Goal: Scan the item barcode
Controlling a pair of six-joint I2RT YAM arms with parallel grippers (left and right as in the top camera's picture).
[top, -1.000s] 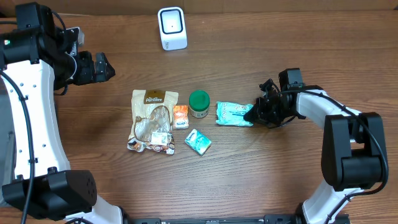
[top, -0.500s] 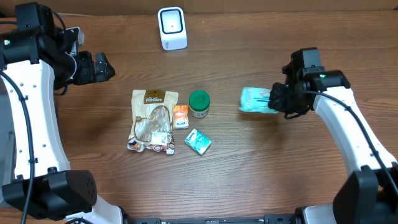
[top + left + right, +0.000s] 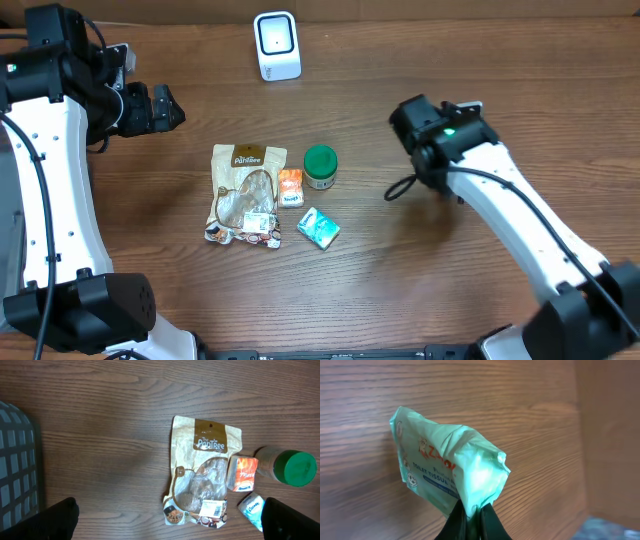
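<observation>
I am pinching the green toilet tissue pack (image 3: 447,462) tight in my right tool (image 3: 471,512). A second ago it was lying on the worktop (image 3: 420,290). Now I am lifting it and swinging it left.

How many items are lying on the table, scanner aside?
4: snack bag leftmost, orange packet beside it, green-lidded jar right of that, teal pack below them. The tissue pack is off the table, in the right gripper. None looks hidden.
</observation>
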